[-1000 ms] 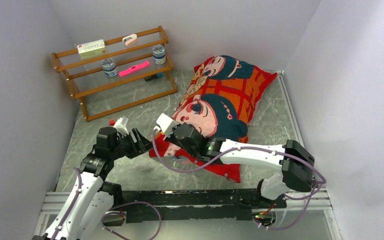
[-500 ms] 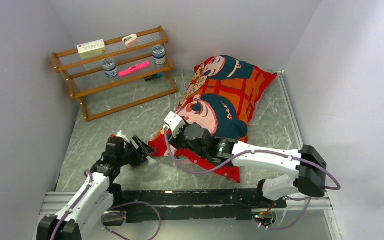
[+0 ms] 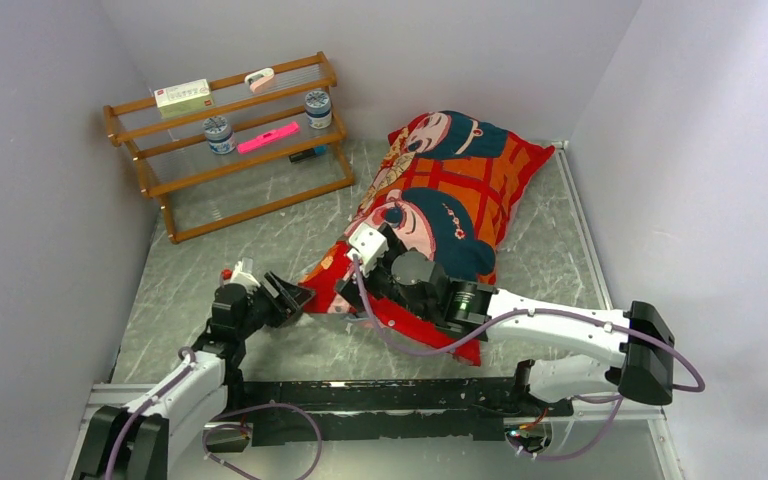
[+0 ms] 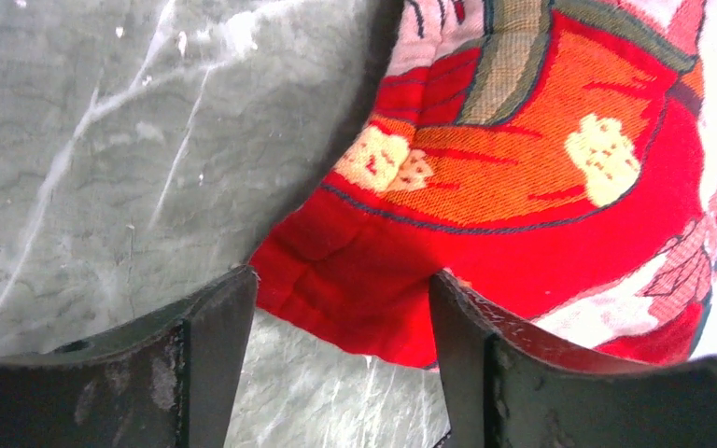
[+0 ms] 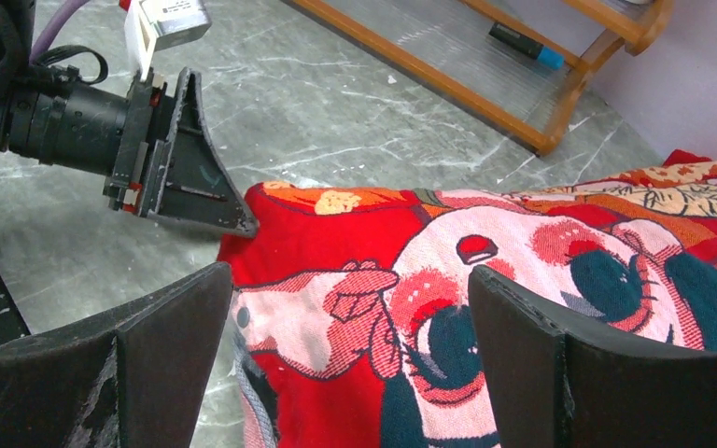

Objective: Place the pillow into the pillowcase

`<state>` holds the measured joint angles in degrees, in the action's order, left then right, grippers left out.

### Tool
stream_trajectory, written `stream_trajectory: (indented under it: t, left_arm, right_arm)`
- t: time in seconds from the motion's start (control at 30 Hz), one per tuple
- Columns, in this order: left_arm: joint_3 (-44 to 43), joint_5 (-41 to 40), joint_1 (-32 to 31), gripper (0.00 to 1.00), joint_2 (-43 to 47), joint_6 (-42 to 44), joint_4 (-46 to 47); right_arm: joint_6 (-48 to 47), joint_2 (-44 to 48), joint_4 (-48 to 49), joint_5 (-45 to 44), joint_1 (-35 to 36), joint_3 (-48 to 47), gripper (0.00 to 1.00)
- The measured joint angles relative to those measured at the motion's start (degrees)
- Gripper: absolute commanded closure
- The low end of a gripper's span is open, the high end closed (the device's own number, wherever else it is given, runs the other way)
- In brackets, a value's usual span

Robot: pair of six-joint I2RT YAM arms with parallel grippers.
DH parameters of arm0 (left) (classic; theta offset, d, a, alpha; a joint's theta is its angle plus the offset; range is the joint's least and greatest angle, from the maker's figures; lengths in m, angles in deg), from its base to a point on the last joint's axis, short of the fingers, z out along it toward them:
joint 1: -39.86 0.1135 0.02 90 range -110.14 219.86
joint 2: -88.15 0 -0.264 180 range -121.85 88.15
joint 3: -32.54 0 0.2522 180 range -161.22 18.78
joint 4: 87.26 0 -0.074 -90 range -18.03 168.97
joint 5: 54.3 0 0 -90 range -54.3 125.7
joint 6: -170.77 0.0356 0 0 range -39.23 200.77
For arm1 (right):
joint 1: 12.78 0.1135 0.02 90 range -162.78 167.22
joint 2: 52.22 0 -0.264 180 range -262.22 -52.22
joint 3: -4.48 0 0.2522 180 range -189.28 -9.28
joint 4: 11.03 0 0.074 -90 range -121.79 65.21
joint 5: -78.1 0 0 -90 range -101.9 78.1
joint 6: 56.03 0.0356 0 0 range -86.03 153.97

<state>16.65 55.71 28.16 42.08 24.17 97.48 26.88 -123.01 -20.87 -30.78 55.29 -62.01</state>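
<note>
The red pillowcase (image 3: 460,190), printed with teal-haired cartoon faces, lies plump from the table's middle to the back right. No white pillow shows in any view. My left gripper (image 3: 296,297) is low on the table and open. The case's red near-left corner (image 4: 355,308) lies between its fingers (image 4: 341,285) and is not pinched. My right gripper (image 3: 352,275) hangs open just above the case's near end, and the printed face (image 5: 523,252) shows between its fingers (image 5: 350,271). In the right wrist view the left gripper's fingertip (image 5: 241,224) touches the case's edge.
A wooden rack (image 3: 250,180) stands at the back left, holding two jars, a pink item and a box. Walls close in on the left, back and right. A metal rail (image 3: 380,395) runs along the near edge. Grey marbled table (image 3: 230,340) shows left of the case.
My right gripper has opened wide and risen a little, over the pillowcase's near end. The left arm has dropped lower, its fingers now around the case's near-left corner.
</note>
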Motion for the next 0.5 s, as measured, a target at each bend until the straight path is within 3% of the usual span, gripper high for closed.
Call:
stream_trajectory:
  t: [0.07,0.17,0.3,0.5]
  left_arm:
    - [1.49,0.57,0.0,0.43,-0.48,-0.66,2.08]
    - [1.46,1.49,0.0,0.91,-1.03,-1.44,4.59]
    - [0.26,2.6,0.0,0.95,-0.68,-1.27,5.16]
    - [-9.07,1.7,0.0,0.95,5.55,0.48,-5.9]
  right_arm:
    - [-0.02,0.42,0.13,-0.07,0.0,0.5,0.0]
    - [-0.13,1.11,0.15,-0.07,0.0,0.87,0.0]
    - [0.02,1.92,0.04,-0.13,0.0,0.87,0.0]
    - [1.75,7.13,-1.38,1.01,0.0,1.92,0.0]
